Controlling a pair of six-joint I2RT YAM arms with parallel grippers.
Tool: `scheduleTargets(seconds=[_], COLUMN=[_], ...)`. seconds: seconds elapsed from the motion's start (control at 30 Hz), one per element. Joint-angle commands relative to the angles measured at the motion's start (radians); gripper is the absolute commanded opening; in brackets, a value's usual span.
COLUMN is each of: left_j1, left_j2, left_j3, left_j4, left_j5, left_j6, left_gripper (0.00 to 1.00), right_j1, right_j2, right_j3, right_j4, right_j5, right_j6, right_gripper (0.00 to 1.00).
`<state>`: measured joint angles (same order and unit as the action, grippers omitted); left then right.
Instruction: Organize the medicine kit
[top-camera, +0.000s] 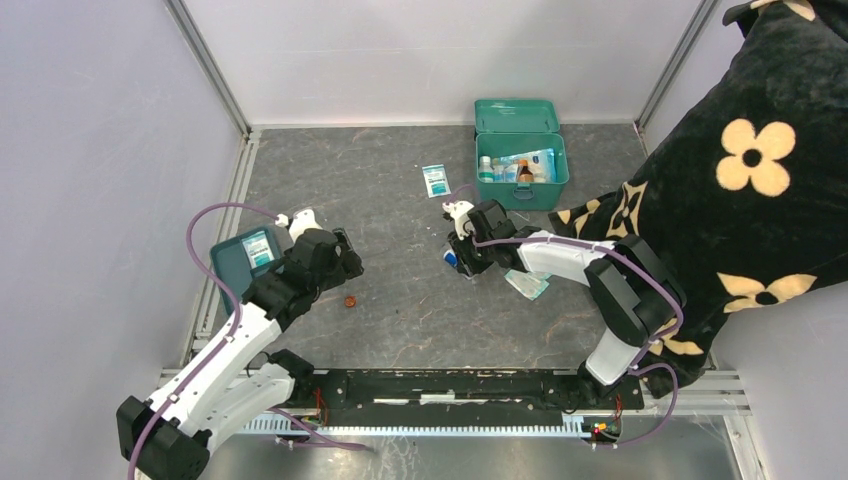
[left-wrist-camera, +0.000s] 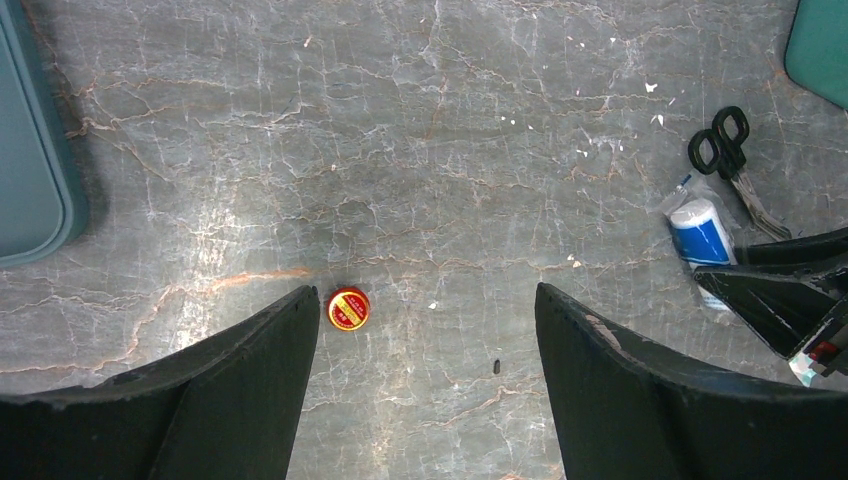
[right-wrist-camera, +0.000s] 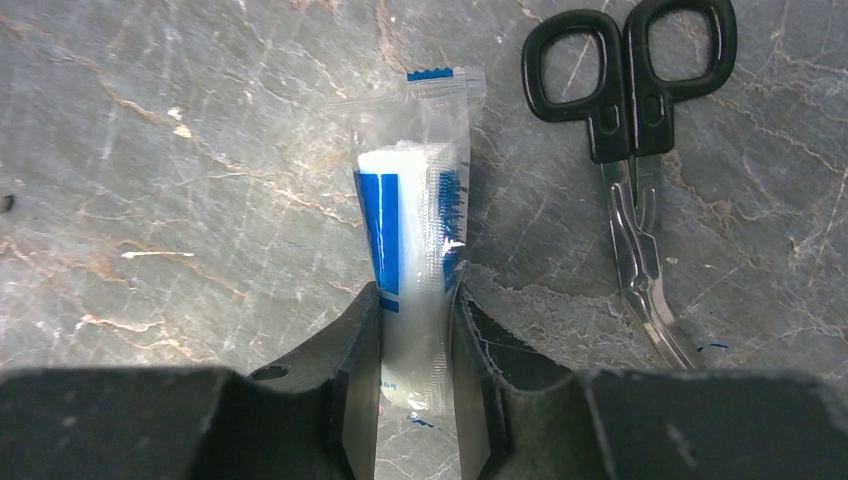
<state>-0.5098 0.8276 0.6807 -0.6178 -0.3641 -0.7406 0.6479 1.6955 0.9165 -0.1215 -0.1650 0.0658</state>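
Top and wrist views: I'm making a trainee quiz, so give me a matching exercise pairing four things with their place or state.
1 scissors
2 bandage packet
3 red tin
4 medicine kit

A lid up, bottles inside
B between the right gripper's fingers
C closed, flat on the table
D lying by the open left gripper

Pairs: 1-C, 2-B, 3-D, 4-A
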Motion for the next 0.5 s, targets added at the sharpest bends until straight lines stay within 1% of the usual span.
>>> scheduleTargets(seconds=[0.0,0.07,0.17,0.3,0.4,0.47], left_j1=[0.007,0.007,0.006,0.006,0.007,0.005], left_j2=[0.011,0.019,0.017,0.0,-0.003,-0.001], left_j3=[0.015,0.013,0.008,0.006,0.004,0.002], left_j4=[0.046,0.047,0.046,0.046,0.046,0.045], left_j5=[0.002,0.006,0.011,0.011,0.006,0.006], left_j6=[0.012,0.014,0.018,0.023,0.03,0.033], left_gripper=[0.84,0.84,0.84,0.84,0.84,0.84], right_j1=[-0.007,-0.03,-0.099,-0.215,-0.317,-0.364], right_j2=[-0.076,-0.109,-0.169,-0.24,-0.256,-0.239], right_j3=[0.055,0.071,0.106,0.145,0.179,0.218], right_j4=[0.033,0.05,0.067,0.109,0.114,0.105], right_j5=[-0.059,-0.105,-0.139,-0.089,-0.048,0.007], right_j6=[0.018,0.033,0.071,0.123,0.15,0.147], right_gripper=[0.27,0.26,0.24,0.23,0.23,0.23])
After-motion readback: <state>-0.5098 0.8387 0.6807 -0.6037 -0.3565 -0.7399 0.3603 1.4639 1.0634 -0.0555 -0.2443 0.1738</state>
